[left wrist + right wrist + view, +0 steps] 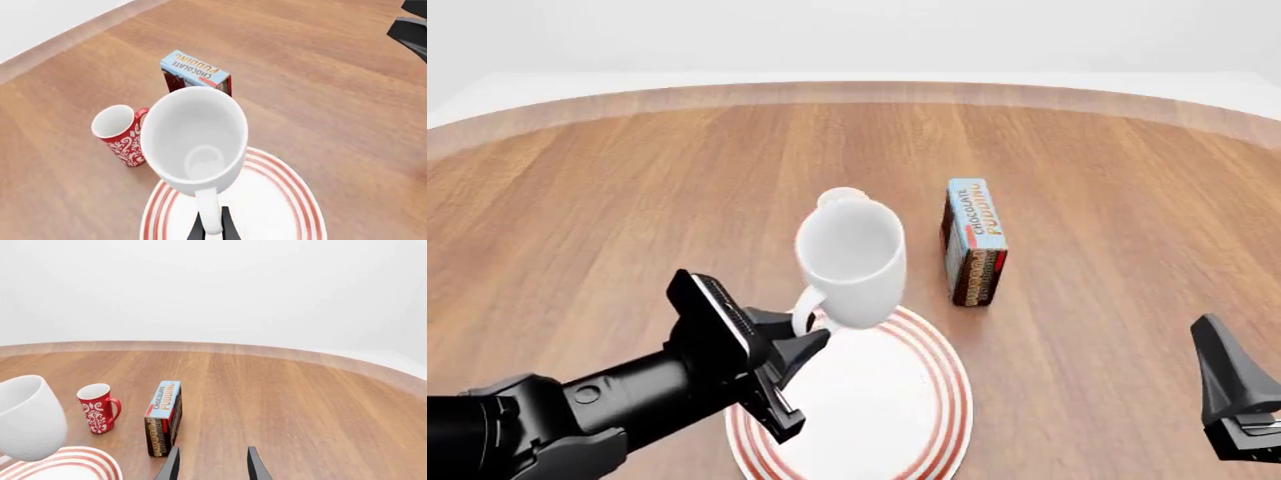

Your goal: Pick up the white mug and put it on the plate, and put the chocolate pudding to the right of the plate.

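Fingers of the left gripper [805,345] are closed on the loop handle of the white mug [851,262], one to each side of it, as the left wrist view confirms. Only the finger tips show in that view; the rest is cut off at the frame edge.

The white mug is held clear of the counter [587,200], tilted, its mouth turned toward the front camera, above the far edge of the plate [941,400]. Whether its base touches the plate cannot be settled; in the right wrist view it appears just above the rim.

The plate lies flat on the counter, its near edge cut off in the front view and its left part hidden behind the left arm.

The red mug [120,132] stands upright beyond the plate. From the front it is almost wholly hidden behind the white mug; only a sliver of its rim shows.

The chocolate pudding [972,240] stands on a long edge, light-blue face up, to the right of the white mug and beyond the plate's right side, apart from both.

Fingers of the right gripper [212,465] stand apart and hold nothing. They hang above bare counter well to the right of the pudding carton. In the front view this gripper is cut off at the right edge.
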